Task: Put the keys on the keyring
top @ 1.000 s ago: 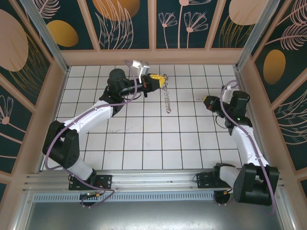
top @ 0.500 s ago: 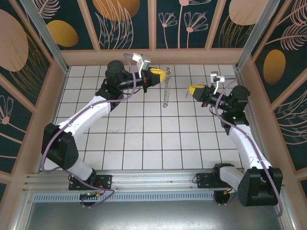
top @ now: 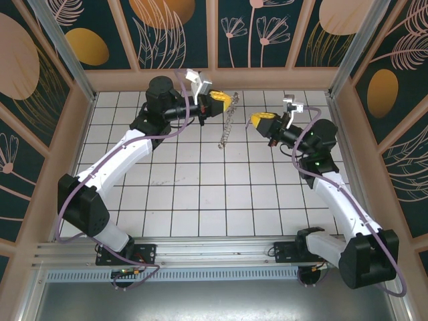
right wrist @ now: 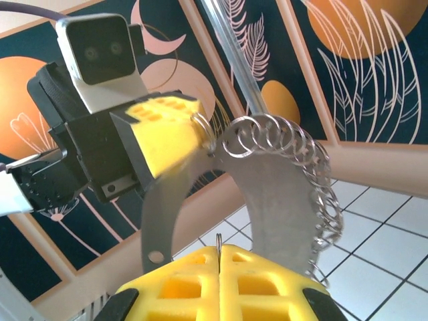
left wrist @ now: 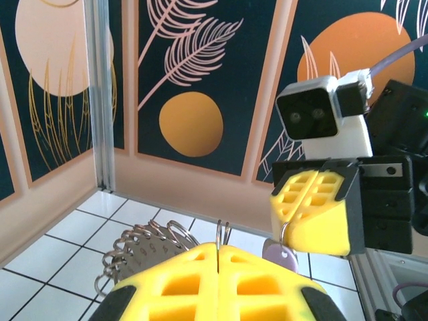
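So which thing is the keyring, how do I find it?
Find the back wall with the leaf pictures, then the left arm's yellow fingers up above the white tiles in front of it. The keyring dangles from those fingers. It is a thin pale hoop fringed all along with little wire rings, which nothing near it has.

Robot test booth: white tiled floor [top: 200, 194], leaf-patterned walls [top: 167, 33], aluminium frame [top: 200, 249]
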